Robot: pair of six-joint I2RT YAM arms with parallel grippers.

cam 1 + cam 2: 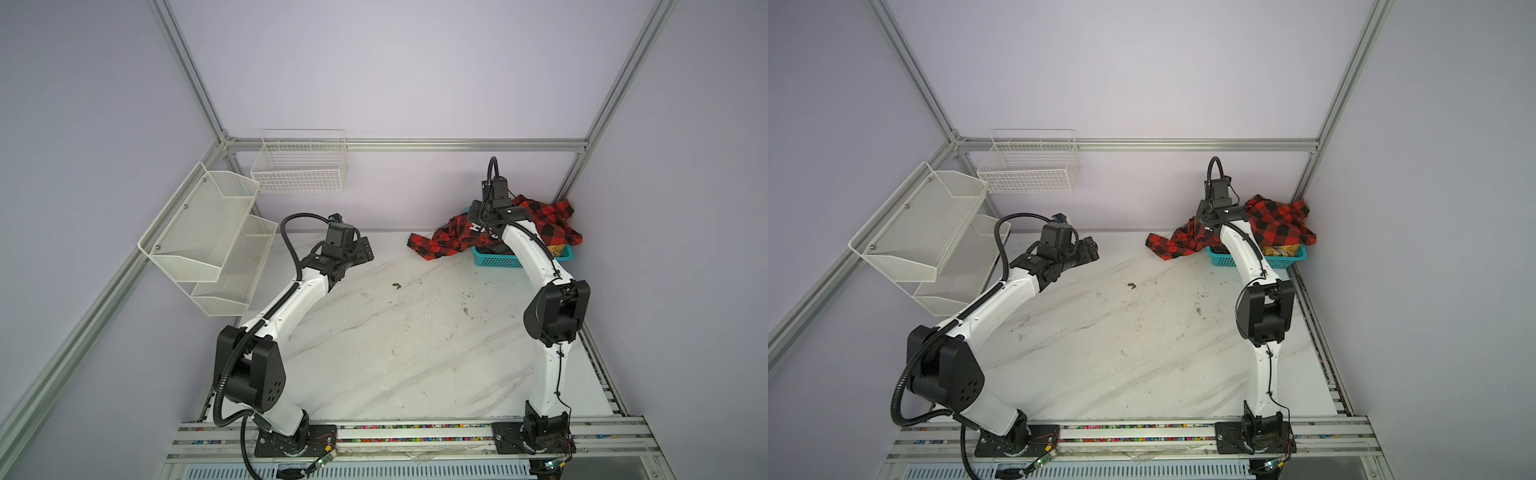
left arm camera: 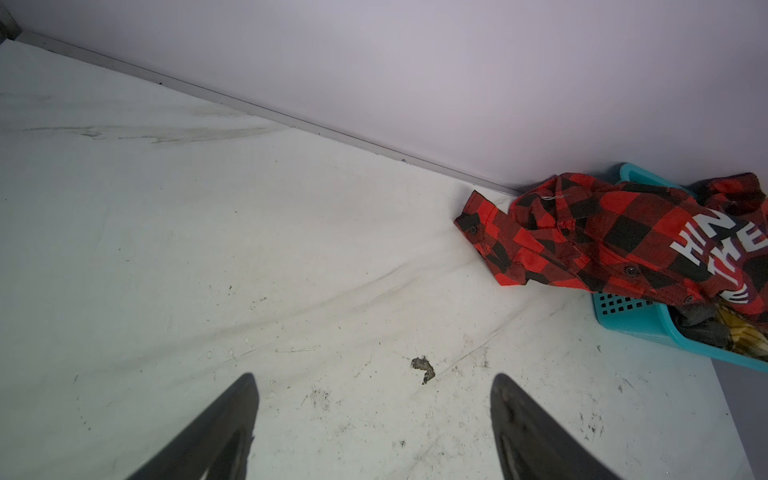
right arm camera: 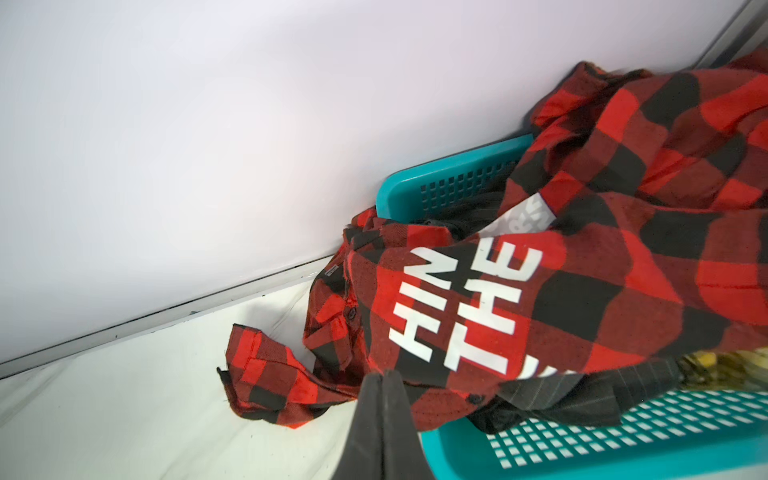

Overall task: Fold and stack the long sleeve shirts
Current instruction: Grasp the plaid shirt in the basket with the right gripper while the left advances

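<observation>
The red shirt [image 3: 540, 291] lay heaped half in and half out of the basket [image 3: 453, 176] at the far right corner of the bench [image 1: 395, 332]. One cuffed sleeve trailed out onto the bench. Beneath it in the basket sat the grey shirt [image 3: 561, 399] and the yellow shirt [image 3: 727, 365].

The right fingers [image 3: 372, 415] were pressed together at the red shirt's buttoned edge. Whether a thin fold of cloth was caught between them could not be told. The left fingers [image 2: 224, 428] stood spread over bare bench, well apart from the shirts.

The red shirt looked like light, limp flannel. It would probably sag from any single hold, drag its sleeves, and might snag the basket rim or pull the grey shirt out with it. A pinch on a doubled edge, such as the placket, collar or a shoulder seam, seemed the surest grip. One such hold per arm would likely let it hang flat enough to spread on the bench.
</observation>
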